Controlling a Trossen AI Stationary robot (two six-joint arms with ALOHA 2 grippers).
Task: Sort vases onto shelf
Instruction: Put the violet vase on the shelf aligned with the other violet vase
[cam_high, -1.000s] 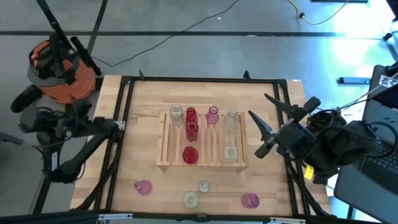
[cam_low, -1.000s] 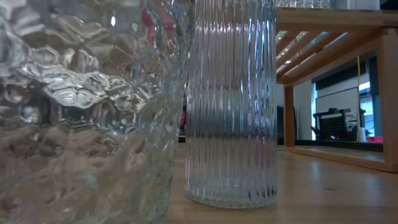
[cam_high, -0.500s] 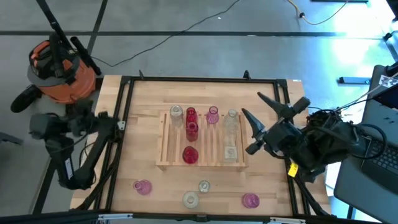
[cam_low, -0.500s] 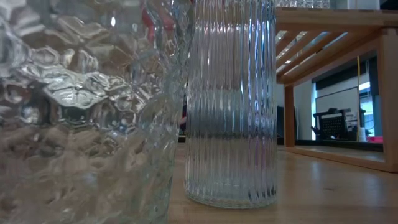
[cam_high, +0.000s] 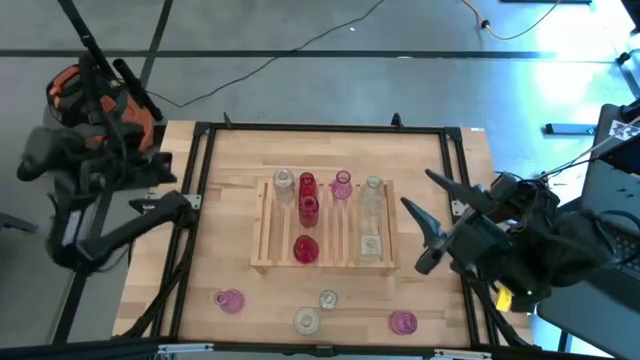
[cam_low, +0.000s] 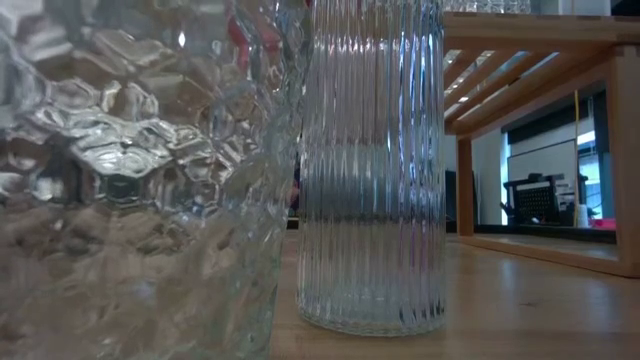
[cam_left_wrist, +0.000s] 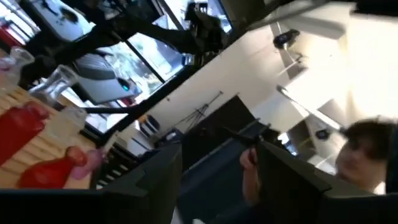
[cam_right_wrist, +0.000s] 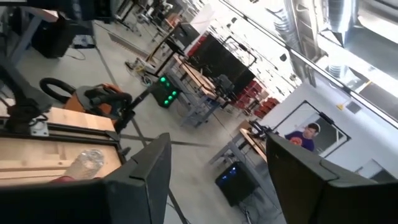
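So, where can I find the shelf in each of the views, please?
High view: the shelf is in the table's middle, with vases on it.
Low view: the wooden frame at upper right, behind two clear vases, is likely the shelf.
Left wrist view: its slats are at lower left.
Right wrist view: pale wood at lower left; shelf or tabletop, cannot tell.
Shared landmark: the red vases on it, in the high and left wrist views.

Right claw (cam_high: 432, 222) splayed open; left claw (cam_left_wrist: 217, 180) open, off-table.

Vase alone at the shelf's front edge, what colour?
Red vase, on the shelf; clearest in the high view.
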